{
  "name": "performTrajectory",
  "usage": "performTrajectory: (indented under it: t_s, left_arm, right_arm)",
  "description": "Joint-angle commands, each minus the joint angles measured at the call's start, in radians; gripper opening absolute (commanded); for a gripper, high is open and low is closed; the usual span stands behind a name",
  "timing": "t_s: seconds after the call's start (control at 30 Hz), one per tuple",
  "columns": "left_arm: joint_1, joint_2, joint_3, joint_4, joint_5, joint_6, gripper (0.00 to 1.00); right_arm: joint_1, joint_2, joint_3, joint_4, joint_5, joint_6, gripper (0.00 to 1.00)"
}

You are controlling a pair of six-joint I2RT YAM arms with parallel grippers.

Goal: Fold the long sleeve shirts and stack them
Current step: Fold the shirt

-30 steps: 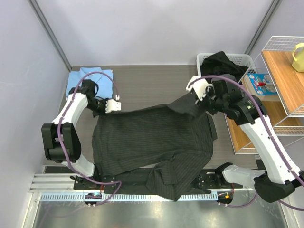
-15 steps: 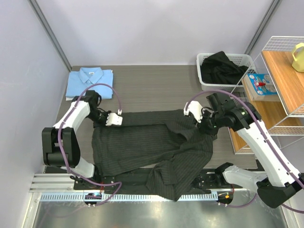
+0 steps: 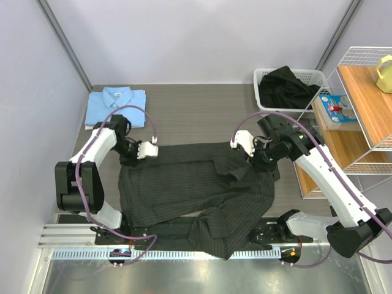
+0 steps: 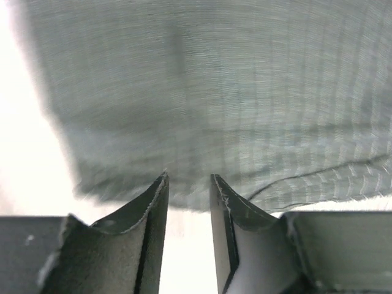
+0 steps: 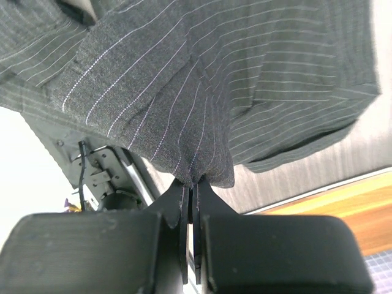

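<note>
Left gripper (image 4: 188, 177) jaws apart, empty. Right gripper (image 5: 191, 182) is pinching a fold of the striped shirt (image 3: 184, 184), spread on the table (image 3: 196, 116). Lower that side flat, level with the left, before letting go, or it bunches.

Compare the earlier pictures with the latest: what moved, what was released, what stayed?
Both grippers drew the far edge of the pinstriped shirt toward the arm bases. The left gripper opened, releasing it; the right gripper stays shut on it. The light blue shirt and basket are unmoved.
</note>
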Motion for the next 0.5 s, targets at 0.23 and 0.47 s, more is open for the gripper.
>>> performTrajectory:
  t_s: [0.23, 0.47]
  left_arm:
    - [0.151, 0.187, 0.365, 0.029, 0.080, -0.598, 0.38]
    - [0.321, 0.350, 0.444, 0.040, 0.118, -0.787, 0.35]
  right_arm:
    - [0.004, 0.066, 0.103, 0.098, 0.044, 0.013, 0.01]
    - [0.004, 0.181, 0.140, 0.166, 0.044, 0.036, 0.01]
